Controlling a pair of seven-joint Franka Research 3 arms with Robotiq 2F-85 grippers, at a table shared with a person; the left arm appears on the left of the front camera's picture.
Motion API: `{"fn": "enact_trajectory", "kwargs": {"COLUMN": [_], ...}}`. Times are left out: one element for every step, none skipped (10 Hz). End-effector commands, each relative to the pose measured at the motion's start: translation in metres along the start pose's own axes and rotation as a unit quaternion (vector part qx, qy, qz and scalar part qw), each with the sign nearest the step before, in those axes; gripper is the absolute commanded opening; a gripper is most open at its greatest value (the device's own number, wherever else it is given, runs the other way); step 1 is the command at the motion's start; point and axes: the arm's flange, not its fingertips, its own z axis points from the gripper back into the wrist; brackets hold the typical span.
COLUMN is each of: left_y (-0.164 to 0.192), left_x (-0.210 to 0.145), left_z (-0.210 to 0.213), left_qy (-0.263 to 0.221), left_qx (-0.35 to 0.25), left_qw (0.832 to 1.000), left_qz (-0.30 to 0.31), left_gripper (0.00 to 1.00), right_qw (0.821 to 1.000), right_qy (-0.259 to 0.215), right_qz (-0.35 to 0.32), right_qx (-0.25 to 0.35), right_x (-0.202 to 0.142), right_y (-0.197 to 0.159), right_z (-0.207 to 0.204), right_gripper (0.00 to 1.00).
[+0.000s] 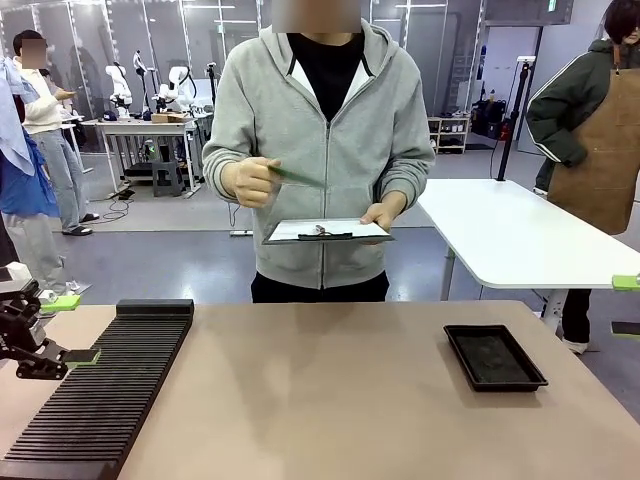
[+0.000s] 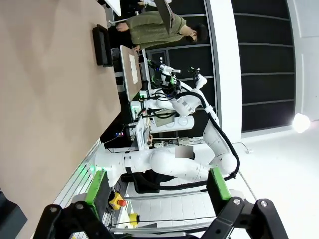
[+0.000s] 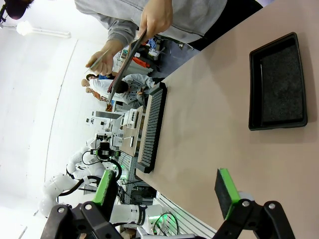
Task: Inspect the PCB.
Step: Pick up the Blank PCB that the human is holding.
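Tan worktop (image 1: 330, 400) spread out before you, with your two hands at its near sides. Your left hand (image 1: 85, 327), black with green pads, hung just beside a long ribbed black plastic rack (image 1: 110, 390), its fingers spread wide and holding nothing. Your right hand (image 1: 625, 305) just showed at the opposite edge, likewise wide apart and empty. Farther along on that side a shallow black rectangular tray (image 1: 495, 357) lay flat on the worktop, well apart from the rack. Beyond the far edge stood a person in a grey zip hoodie (image 1: 320, 130). The person's lower hand (image 1: 383, 215) held a dark clipboard with white paper (image 1: 328, 232) level at the waist. The person's raised hand (image 1: 250, 182) pinched the thin pale green PCB (image 1: 298, 179), which you saw nearly edge-on, just above the clipboard and clear of the worktop. Behind, a white table (image 1: 510, 235) stood on the grey floor.
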Motion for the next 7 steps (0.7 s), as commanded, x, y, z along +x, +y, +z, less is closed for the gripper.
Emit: {"fn": "enact_trajectory", "kwargs": {"left_y": [0.0023,0.0023,0.0023,0.0023,0.0023,0.0023,0.0023], "left_x": [-0.0021,-0.0021,-0.0021,-0.0021,-0.0021,-0.0021,-0.0021], "left_z": [-0.0005,-0.0005,-0.0005,-0.0005,-0.0005,-0.0005,-0.0005], "left_qy": [0.0,0.0,0.0,0.0,0.0,0.0,0.0], "left_qx": [-0.001,-0.001,-0.001,-0.001,-0.001,-0.001,-0.001], "left_qw": [1.0,1.0,1.0,1.0,1.0,1.0,1.0], "left_qz": [-0.004,-0.004,-0.004,-0.004,-0.004,-0.004,-0.004], "left_gripper": [1.0,1.0,1.0,1.0,1.0,1.0,1.0], "right_qw": [1.0,1.0,1.0,1.0,1.0,1.0,1.0], "right_qy": [-0.006,-0.006,-0.006,-0.006,-0.006,-0.006,-0.006], "right_qz": [0.0,0.0,0.0,0.0,0.0,0.0,0.0], "right_qx": [0.008,0.008,0.008,0.008,0.008,0.008,0.008], "right_x": [-0.0017,-0.0017,-0.0017,-0.0017,-0.0017,-0.0017,-0.0017], "right_y": [0.0022,0.0022,0.0022,0.0022,0.0022,0.0022,0.0022], "right_z": [-0.0016,-0.0016,-0.0016,-0.0016,-0.0016,-0.0016,-0.0016], "right_gripper": [1.0,1.0,1.0,1.0,1.0,1.0,1.0]}}
